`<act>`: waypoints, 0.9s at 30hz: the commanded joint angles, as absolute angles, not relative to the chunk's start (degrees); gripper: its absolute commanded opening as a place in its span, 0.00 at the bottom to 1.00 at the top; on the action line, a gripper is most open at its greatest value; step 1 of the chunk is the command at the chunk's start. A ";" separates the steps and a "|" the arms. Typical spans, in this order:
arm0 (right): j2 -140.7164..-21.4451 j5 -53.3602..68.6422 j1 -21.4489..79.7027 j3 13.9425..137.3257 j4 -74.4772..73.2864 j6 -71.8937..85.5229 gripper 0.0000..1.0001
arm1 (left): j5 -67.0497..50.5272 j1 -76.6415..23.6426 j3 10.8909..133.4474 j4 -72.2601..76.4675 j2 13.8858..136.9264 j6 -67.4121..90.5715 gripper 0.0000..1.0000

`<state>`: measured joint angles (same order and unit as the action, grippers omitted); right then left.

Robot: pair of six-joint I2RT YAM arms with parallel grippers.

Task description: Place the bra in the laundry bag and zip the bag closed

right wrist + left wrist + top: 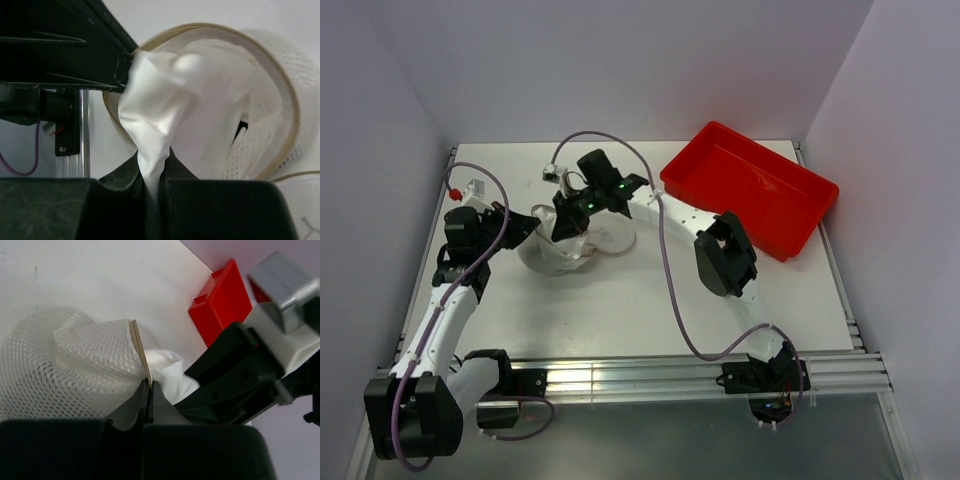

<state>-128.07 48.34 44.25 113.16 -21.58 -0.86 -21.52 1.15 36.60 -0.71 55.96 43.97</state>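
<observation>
**A:** Where is the bra right now?

**B:** Your right claw (155, 187) has it. Its two fingers are pressed together on a gathered fold of the bra (185, 105). The white fabric bulges out from that pinch into the open mouth of the laundry bag (262, 145). In the right wrist view it sits across the tan rim (295, 107), partly inside the mesh and partly outside it.

**A:** And my left side?

**B:** Your left claw (148, 390) is pinched on that same rim, with the thin tan edge caught between its fingertips. In its wrist view the mesh lies to the left of the rim. A little of the bra shows just to the right of it.

**A:** Where does all this sit?

**B:** Seen from above, the bag rests on the worktop (620, 310), left of centre and toward the back. Both of your claws meet over it, the left one reaching in from the left and the right one from the back right. The red tray (750, 185) stands at the back right, well apart from the bag.

**A:** And the zipper?

**B:** It is too small to make out. The mouth stands open.
</observation>
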 commanded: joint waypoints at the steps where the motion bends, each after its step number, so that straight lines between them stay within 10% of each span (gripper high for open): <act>1: -130.07 45.88 46.84 113.56 -25.22 -3.25 0.00 | -25.66 1.05 38.85 6.33 56.34 45.44 0.00; 10: -132.01 34.47 47.82 115.58 -24.62 7.71 0.00 | -31.46 0.53 33.23 9.66 53.71 48.24 0.00; 17: -116.55 23.22 44.56 87.57 17.12 42.31 0.00 | -31.38 -1.58 28.57 2.82 48.26 48.25 0.00; 27: -112.67 -11.75 46.40 82.69 12.06 52.30 0.00 | -39.37 -6.59 27.86 3.08 42.90 60.46 0.00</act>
<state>-114.21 5.76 46.28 82.11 10.11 47.72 -32.56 -5.06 27.35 2.00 46.02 54.00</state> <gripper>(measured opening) 0.120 0.016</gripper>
